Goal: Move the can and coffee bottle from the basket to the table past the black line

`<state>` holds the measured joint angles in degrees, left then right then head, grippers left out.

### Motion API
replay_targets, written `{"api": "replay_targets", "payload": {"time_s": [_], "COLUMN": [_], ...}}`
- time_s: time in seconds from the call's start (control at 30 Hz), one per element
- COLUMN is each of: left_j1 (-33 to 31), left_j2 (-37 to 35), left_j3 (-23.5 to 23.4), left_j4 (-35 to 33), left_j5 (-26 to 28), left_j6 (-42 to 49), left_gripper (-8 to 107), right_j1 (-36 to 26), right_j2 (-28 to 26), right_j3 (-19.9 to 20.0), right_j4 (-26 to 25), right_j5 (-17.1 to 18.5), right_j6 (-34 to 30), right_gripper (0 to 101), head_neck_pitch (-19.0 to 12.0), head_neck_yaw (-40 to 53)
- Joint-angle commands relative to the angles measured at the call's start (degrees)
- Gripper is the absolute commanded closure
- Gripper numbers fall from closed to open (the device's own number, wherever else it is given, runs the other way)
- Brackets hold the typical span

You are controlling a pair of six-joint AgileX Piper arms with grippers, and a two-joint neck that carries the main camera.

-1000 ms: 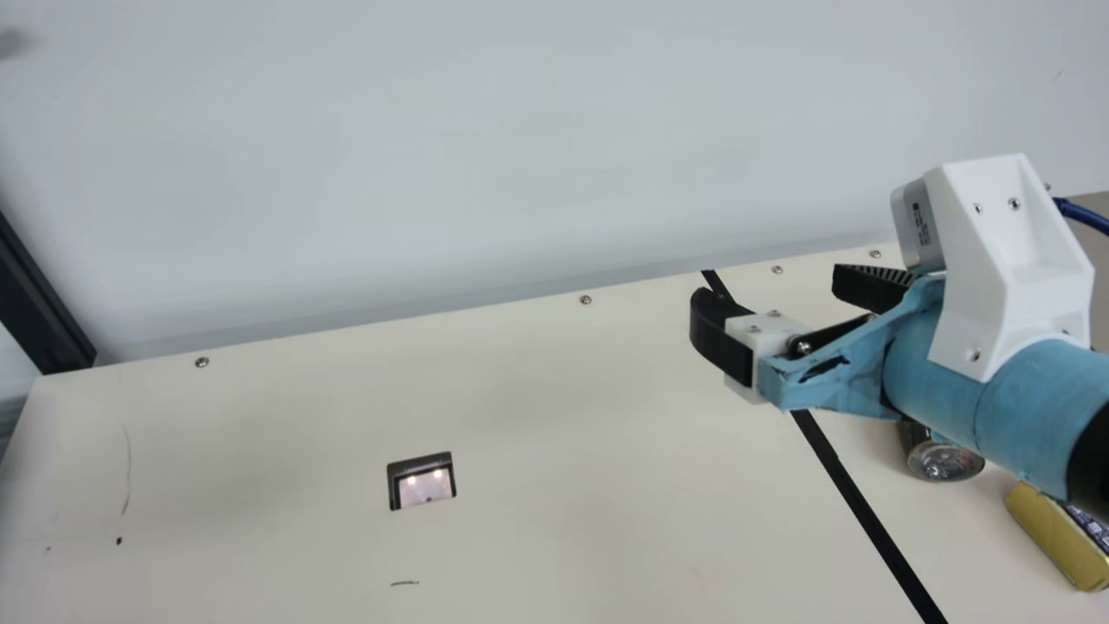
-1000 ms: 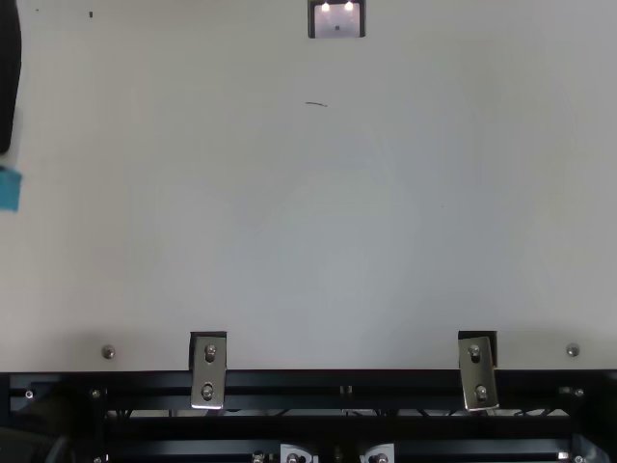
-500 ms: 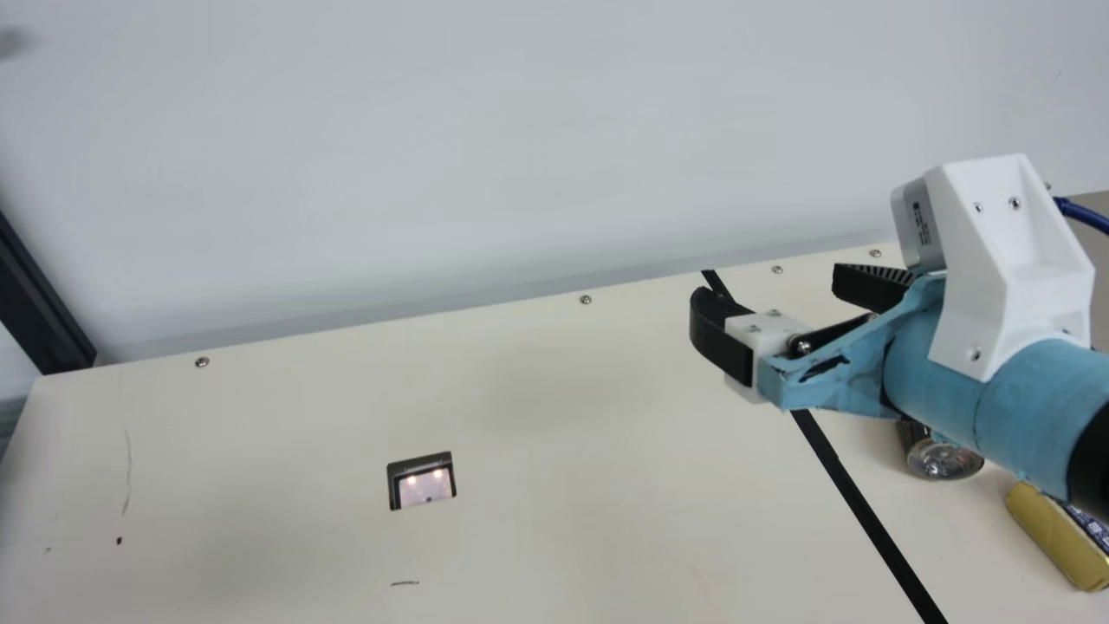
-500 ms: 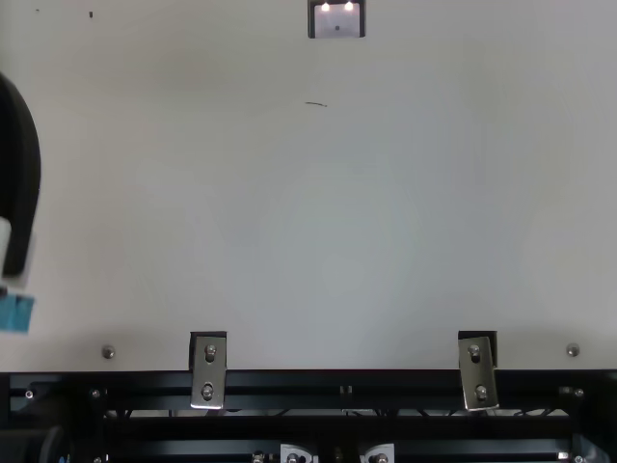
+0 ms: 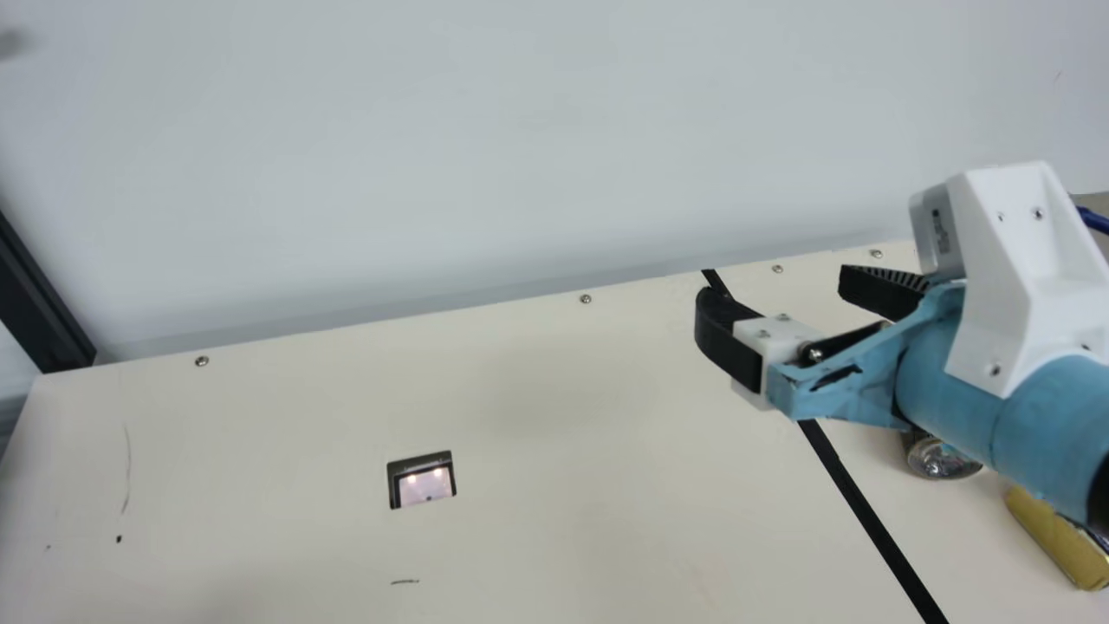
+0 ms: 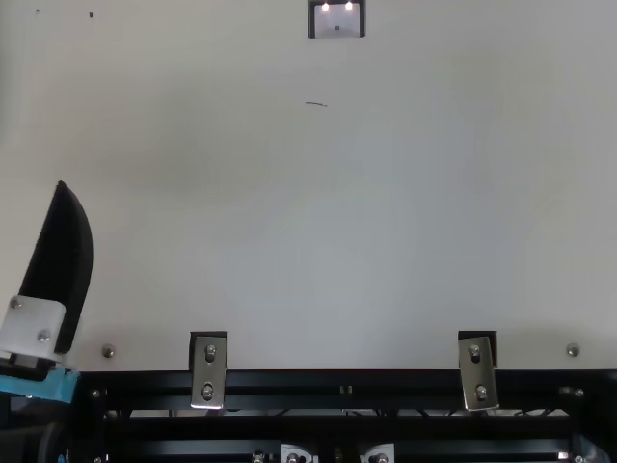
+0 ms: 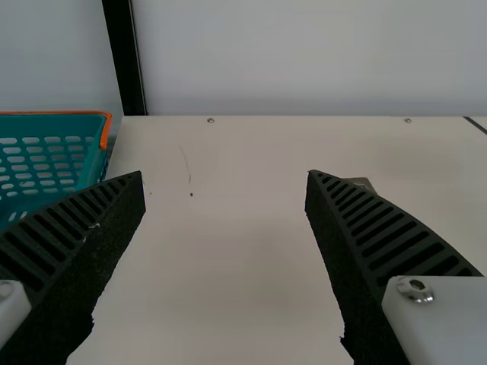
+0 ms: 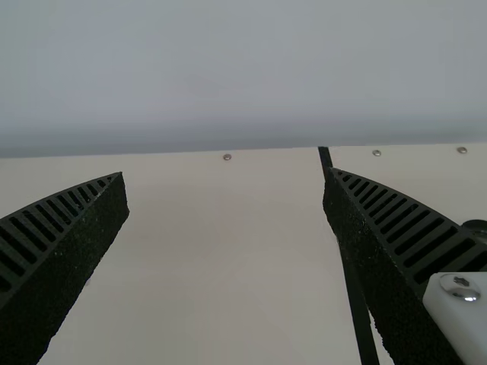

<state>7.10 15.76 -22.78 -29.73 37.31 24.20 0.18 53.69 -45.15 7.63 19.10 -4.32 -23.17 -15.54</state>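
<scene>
In the top view my left gripper shows one finger near the lower left; in its wrist view the left gripper is open and holds nothing. My right gripper hangs open over the black line in the main view; the right gripper has nothing between its fingers in its wrist view. Right of the line, partly behind the right arm, lie a clear rounded bottle end and a gold object, perhaps the can. The teal basket, orange-rimmed, stands at the left wrist view's edge.
A recessed metal-framed opening sits in the table. A pale wall rises behind, with a dark post at its left. Metal brackets are fixed along the near edge.
In the top view my left gripper has come back toward the near edge, more of its finger now showing. My right arm has shifted slightly right and down in the main view.
</scene>
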Motion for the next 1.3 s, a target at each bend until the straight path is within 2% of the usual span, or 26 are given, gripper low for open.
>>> {"api": "replay_targets", "payload": {"time_s": [0.0, 0.4, 0.6, 0.63, 0.73, 1.27], "left_j1": [0.0, 0.0, 0.0, 0.0, 0.0, 0.0], "left_j2": [0.0, 0.0, 0.0, 0.0, 0.0, 0.0], "left_j3": [0.0, 0.0, 0.0, 0.0, 0.0, 0.0], "left_j4": [0.0, 0.0, 0.0, 0.0, 0.0, 0.0], "left_j5": [0.0, 0.0, 0.0, 0.0, 0.0, 0.0], "left_j6": [0.0, 0.0, 0.0, 0.0, 0.0, 0.0], "left_gripper": [9, 9, 9, 9, 9, 9], "right_j1": [-0.33, -3.04, -3.51, -3.43, -3.44, -3.44], "right_j2": [-1.79, -12.29, -18.15, -16.35, -18.27, -18.26], "right_j3": [2.16, 17.42, 24.11, 21.85, 24.17, 24.17], "right_j4": [0.8, 5.47, 5.82, 5.88, 5.88, 5.88], "right_j5": [-0.9, -6.65, -8.54, -8.02, -8.64, -8.94], "right_j6": [-0.36, -3.79, -5.57, -5.4, -5.53, -5.53], "right_gripper": [0, 0, 0, 0, 0, 0], "head_neck_pitch": [-1.55, -1.55, -1.55, -1.55, -1.55, -1.55], "head_neck_yaw": [0.48, 0.48, 0.48, 0.48, 0.48, 0.48]}}
